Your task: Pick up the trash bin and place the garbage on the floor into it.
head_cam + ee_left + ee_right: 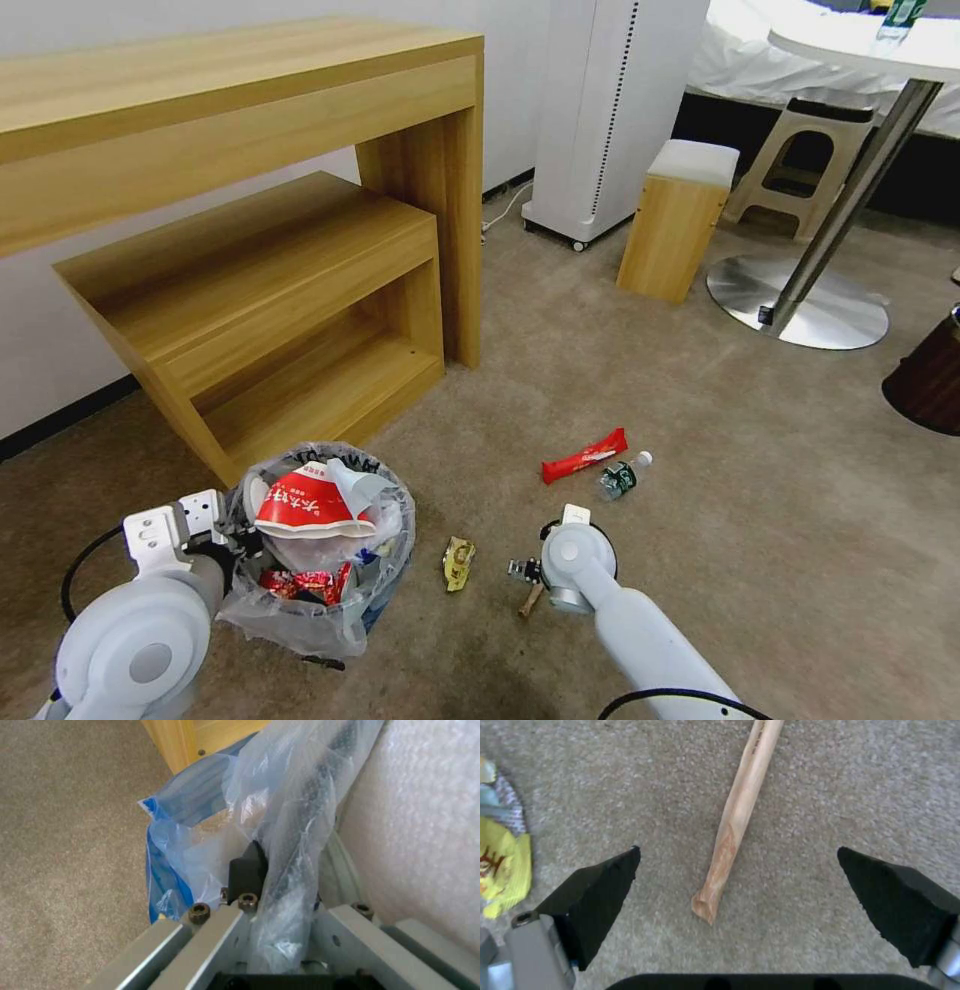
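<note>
The trash bin (320, 590), lined with a crinkly clear bag and holding red-white packets and a cup, sits on the carpet floor (720, 480) at the lower left. My left gripper (235, 545) is shut on its rim; the left wrist view shows a black finger (247, 870) pressed against the bag-covered rim (295, 832). My right gripper (522, 580) hangs low over a wooden stick (732, 821), open, with its black pads (600, 896) on either side of the stick's end. A yellow wrapper (458, 562), a red packet (585, 456) and a small bottle (622, 476) lie nearby.
A wooden desk with a low shelf unit (270, 300) stands right behind the bin. A white appliance (610, 110), a wooden stool (677, 220), a plastic stool (800, 165) and a round table's metal base (800, 300) stand further back. A dark round object (930, 380) is at the right edge.
</note>
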Controlling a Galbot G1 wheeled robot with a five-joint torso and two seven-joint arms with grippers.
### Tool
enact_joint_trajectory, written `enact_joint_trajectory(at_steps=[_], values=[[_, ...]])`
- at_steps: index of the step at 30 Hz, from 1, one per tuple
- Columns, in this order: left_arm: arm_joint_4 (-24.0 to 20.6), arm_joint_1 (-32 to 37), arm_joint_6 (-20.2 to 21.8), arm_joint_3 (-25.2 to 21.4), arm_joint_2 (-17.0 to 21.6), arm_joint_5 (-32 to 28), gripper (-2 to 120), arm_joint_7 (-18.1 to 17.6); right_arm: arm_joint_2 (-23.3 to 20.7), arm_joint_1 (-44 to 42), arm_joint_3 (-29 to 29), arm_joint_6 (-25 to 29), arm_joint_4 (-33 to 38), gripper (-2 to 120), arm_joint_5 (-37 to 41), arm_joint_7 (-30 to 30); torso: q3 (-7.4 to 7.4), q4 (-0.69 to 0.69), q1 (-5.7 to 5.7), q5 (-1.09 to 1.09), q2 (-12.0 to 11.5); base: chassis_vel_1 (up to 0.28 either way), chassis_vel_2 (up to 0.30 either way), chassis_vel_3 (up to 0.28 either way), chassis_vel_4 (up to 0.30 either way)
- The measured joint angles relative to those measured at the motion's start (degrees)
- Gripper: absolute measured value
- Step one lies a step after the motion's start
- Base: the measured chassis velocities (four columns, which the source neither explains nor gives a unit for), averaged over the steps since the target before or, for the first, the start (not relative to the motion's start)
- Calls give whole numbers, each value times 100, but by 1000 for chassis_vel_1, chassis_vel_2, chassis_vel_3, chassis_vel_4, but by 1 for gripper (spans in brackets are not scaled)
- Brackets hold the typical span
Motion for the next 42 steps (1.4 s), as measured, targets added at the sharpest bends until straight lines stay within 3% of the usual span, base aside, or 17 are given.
enact_joint_trajectory(at_steps=[25,36,38,42], values=[[69,-17,-10,54,-28,112,0,63,420,319,179,-23,-848,100,-689,-657,0,0,0,0,0,0,0,0,0],[77,-18,-10,59,-38,128,0,69,400,317,243,-21,-959,71,-862,-790,0,0,0,0,0,0,0,0,0],[80,-16,-10,60,-29,133,0,75,377,293,266,-13,-983,52,-933,-843,0,0,0,0,0,0,0,0,0],[87,-16,-11,60,-21,136,0,75,366,288,269,-13,-986,48,-958,-871,0,0,0,1,0,0,0,0,0]])
